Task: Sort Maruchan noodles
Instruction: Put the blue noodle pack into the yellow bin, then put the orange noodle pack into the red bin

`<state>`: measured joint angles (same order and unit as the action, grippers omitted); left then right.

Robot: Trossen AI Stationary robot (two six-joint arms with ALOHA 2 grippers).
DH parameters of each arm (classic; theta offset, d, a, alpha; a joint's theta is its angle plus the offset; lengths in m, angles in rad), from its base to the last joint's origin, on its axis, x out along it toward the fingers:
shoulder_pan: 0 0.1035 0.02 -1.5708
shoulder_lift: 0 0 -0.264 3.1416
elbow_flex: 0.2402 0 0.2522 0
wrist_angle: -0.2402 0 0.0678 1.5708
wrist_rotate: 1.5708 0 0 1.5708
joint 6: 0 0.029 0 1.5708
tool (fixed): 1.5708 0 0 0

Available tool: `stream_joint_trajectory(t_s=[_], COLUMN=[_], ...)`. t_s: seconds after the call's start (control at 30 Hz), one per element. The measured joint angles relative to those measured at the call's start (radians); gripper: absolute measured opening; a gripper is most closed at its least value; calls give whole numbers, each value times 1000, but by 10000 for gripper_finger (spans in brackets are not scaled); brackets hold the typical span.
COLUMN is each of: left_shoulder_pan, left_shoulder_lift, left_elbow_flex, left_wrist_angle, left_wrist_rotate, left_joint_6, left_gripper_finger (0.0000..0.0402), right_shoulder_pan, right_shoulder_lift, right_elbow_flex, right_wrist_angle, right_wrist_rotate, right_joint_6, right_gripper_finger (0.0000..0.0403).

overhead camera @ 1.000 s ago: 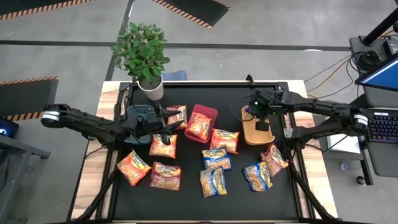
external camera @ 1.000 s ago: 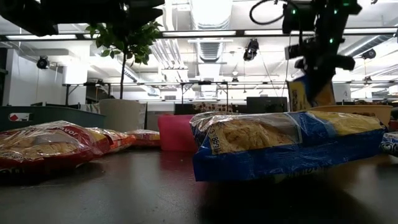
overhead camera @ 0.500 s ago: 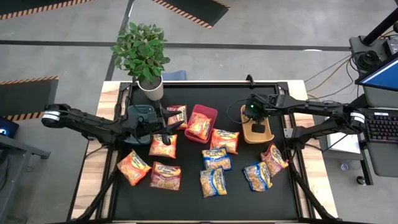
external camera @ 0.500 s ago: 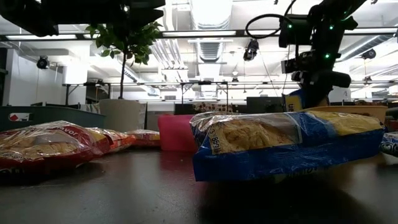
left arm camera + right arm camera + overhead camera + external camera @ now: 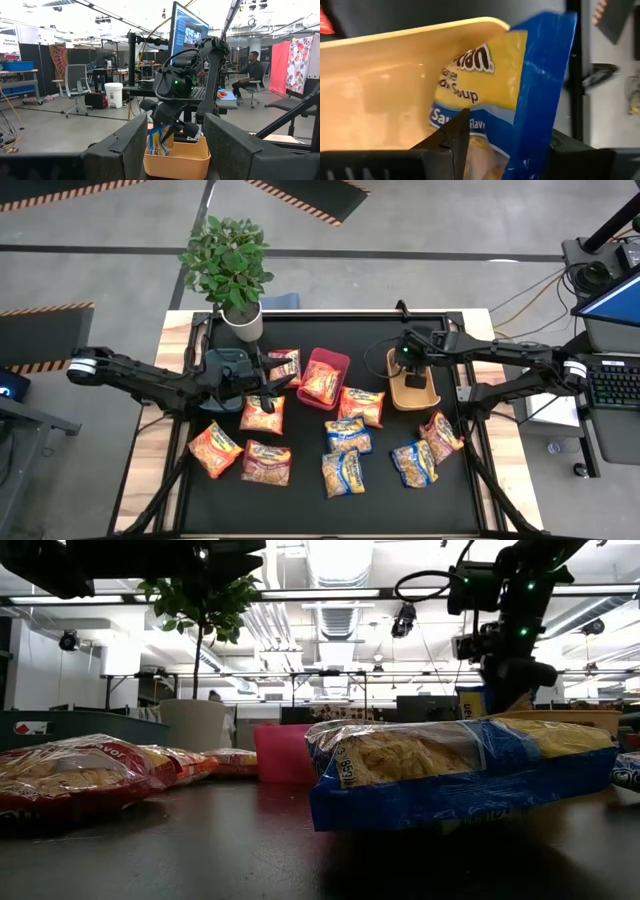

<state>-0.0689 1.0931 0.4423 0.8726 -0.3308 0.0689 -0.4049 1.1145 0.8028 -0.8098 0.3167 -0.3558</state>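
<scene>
1. The tan bin (image 5: 412, 393), taken as the landmark, stands on the black counter (image 5: 300, 490) toward its right side. The right end effector (image 5: 408, 362) is held over the bin's far end, clamped on a blue-and-yellow noodle packet (image 5: 505, 105) that hangs partly inside the bin.
2. The step in hand is judged to be the drop of that packet into the tan bin. It would best be lowered until most of the packet is below the rim, centred between the walls, and only then released, so that the crinkly plastic is not left draped over the edge.
3. The other noodle packets are spread over the counter to the left of and nearer than the tan bin. One lies in the red bin (image 5: 324, 377), and a blue-and-yellow one (image 5: 348, 436) lies left of and nearer than the tan bin.
4. The left end effector (image 5: 262, 402) is parked well to the left of the tan bin, beside an orange packet (image 5: 262, 416), with its fingers apart and nothing between them.
5. Compared with a second ago, the right end effector has been drawn back from over the bin's middle toward its far end, and the packet sits lower.
</scene>
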Motion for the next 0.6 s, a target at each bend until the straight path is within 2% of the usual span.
stream_joint_trajectory(t_s=[0.23,0.4,0.6], left_shoulder_pan=[0,0,0], left_shoulder_lift=[0,0,0], left_elbow_flex=[0,0,0], left_wrist_angle=[-1,-13,-53], left_wrist_rotate=[0,0,0], left_joint_6=[0,-8,-27], left_gripper_finger=[178,178,178], right_shoulder_pan=[0,0,1], right_shoulder_lift=[0,0,-14], right_elbow_flex=[55,125,256], right_wrist_angle=[-11,-73,-169], right_wrist_rotate=[30,111,118], right_joint_6=[-23,-21,76], right_gripper_finger=[137,138,128])
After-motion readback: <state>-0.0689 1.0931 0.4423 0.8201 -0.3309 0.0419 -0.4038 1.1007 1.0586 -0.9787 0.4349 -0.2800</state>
